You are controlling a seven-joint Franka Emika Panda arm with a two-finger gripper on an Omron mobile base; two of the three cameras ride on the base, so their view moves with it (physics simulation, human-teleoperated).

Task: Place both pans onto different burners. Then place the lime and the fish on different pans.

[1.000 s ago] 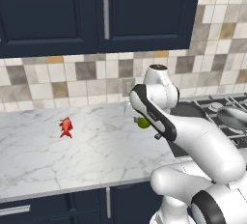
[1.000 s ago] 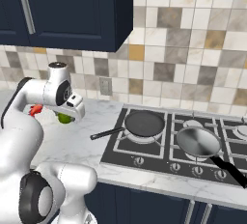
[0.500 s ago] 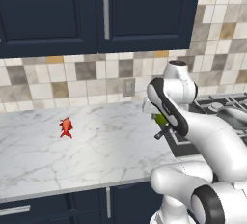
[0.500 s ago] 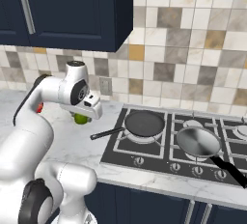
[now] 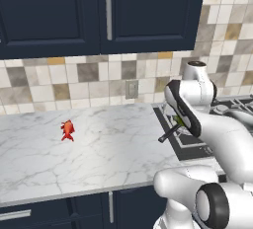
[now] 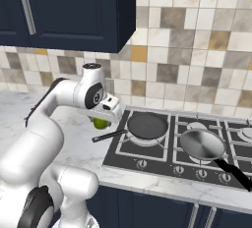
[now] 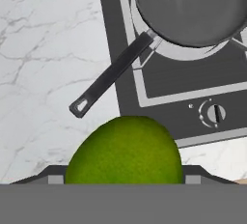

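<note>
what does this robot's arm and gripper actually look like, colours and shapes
A glossy white arm of thick rounded segments, with dark bands at the joints and a round dark cap with a small light mark on the wrist. The gripper has a boxy white hand. No loose cables show.

Lime: small smooth round yellow-green lime (image 7: 124, 149), held up off the marble, above the counter just beside the cooktop's left edge and near the black pan's handle tip.
Fish: small bright red-orange toy fish (image 5: 67, 130), lying on the white marble counter, well apart from the cooktop.
Black pan: round shallow matte black frying pan (image 6: 147, 125) on the front left burner (image 7: 166, 49), its long straight handle reaching out over the counter.
Grey pan: round paler grey metal frying pan (image 6: 202, 144) on the next burner to the right, dark handle pointing toward the front right.
</note>
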